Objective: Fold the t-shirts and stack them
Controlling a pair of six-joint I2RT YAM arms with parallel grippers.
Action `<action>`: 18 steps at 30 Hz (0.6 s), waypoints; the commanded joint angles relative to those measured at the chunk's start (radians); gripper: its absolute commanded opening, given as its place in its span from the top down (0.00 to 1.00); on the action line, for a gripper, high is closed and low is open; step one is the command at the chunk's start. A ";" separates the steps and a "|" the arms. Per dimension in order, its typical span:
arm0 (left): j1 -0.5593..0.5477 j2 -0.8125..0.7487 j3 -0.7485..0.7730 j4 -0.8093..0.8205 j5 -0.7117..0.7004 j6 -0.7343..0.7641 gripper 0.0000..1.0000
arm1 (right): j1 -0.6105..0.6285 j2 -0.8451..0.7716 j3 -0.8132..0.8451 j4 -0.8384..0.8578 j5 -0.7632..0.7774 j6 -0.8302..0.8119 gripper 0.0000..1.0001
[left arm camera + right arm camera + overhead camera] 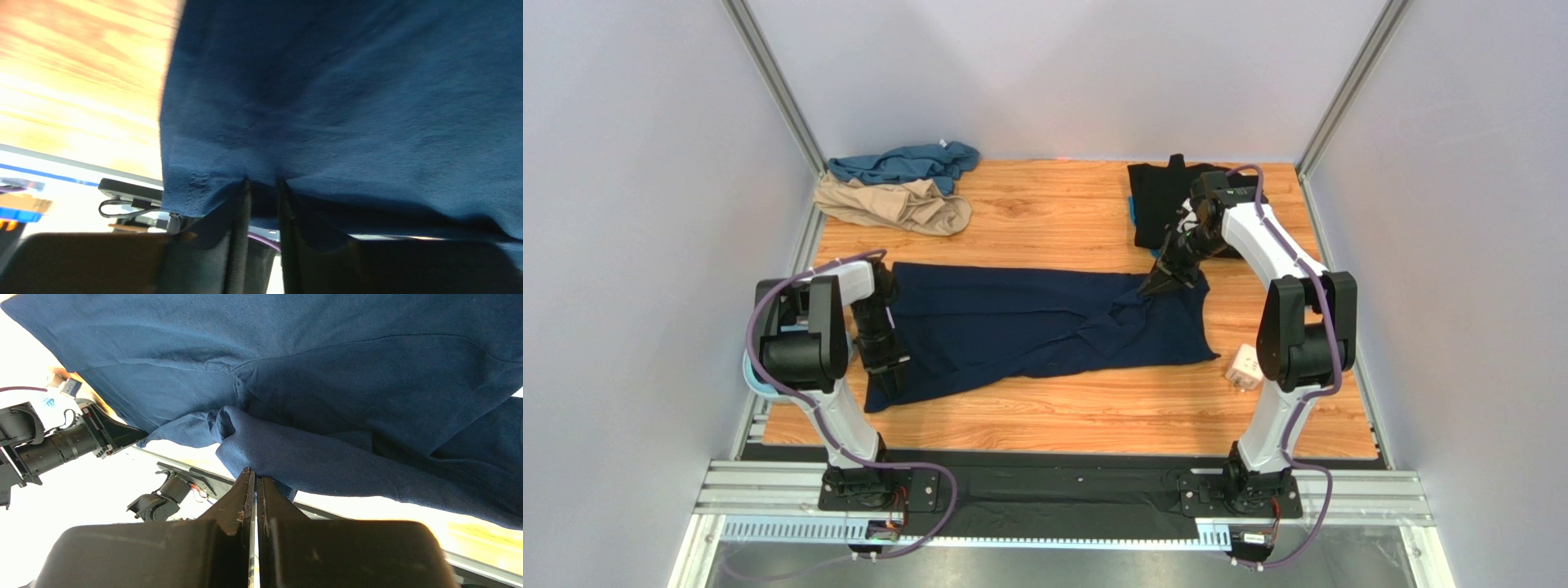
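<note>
Lying: navy t-shirt (1038,325), spread across the tabletop (1063,417), centre frame
Left gripper (263,187): grasping its left-edge hem
Right gripper (255,476): clenched on a raised fold, right of centre

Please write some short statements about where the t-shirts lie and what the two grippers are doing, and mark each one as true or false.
1. The navy t-shirt lies spread across the middle of the table. True.
2. The right gripper is open and holds nothing. False: it is shut on a fold of the navy t-shirt.
3. The teal t-shirt and the tan t-shirt lie crumpled together at the far left corner. True.
4. The black t-shirt lies at the near left corner. False: it is at the far right corner.
5. The left gripper pinches the left edge of the navy t-shirt. True.
</note>
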 commanded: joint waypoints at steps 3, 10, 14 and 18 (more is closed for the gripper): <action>-0.024 0.040 -0.007 0.055 -0.016 -0.010 0.85 | -0.004 -0.063 -0.023 0.030 -0.021 0.027 1.00; -0.024 0.048 -0.008 0.070 -0.027 -0.004 1.00 | -0.004 -0.077 -0.037 0.037 -0.018 0.037 1.00; -0.024 0.004 0.016 0.075 -0.056 -0.009 1.00 | -0.004 -0.085 -0.043 0.035 -0.012 0.037 1.00; -0.024 -0.024 0.079 0.063 -0.076 0.002 1.00 | -0.006 -0.096 -0.045 0.035 -0.009 0.034 1.00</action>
